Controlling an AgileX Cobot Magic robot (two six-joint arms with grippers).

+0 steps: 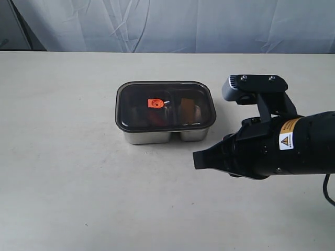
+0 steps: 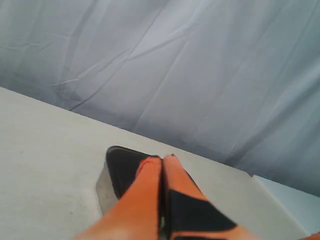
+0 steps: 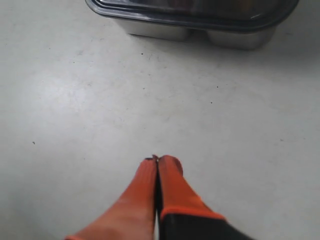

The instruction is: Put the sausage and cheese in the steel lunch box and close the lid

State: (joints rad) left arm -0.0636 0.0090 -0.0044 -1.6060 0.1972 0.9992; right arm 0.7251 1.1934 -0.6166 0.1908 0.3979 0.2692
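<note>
The steel lunch box [image 1: 149,137] stands mid-table with the dark translucent lid [image 1: 135,99] resting on it, orange tab [image 1: 155,103] at its centre. Through the lid a red shape, the sausage [image 1: 155,117], shows in the left compartment. An orange-yellow shape, the cheese [image 1: 187,109], shows in the right one. My right gripper [image 1: 197,159] is shut and empty, well above the table in front of the box's right end, a short way off it. In its wrist view the gripper [image 3: 158,158] faces the box [image 3: 160,30]. My left gripper [image 2: 162,157] is shut and empty, with the lid [image 2: 122,172] just beyond it.
A pale grey cloth backdrop [image 1: 167,23] hangs behind the beige table [image 1: 63,172]. The right arm's black body [image 1: 282,146] takes up the table's right side. The left arm is out of the exterior view.
</note>
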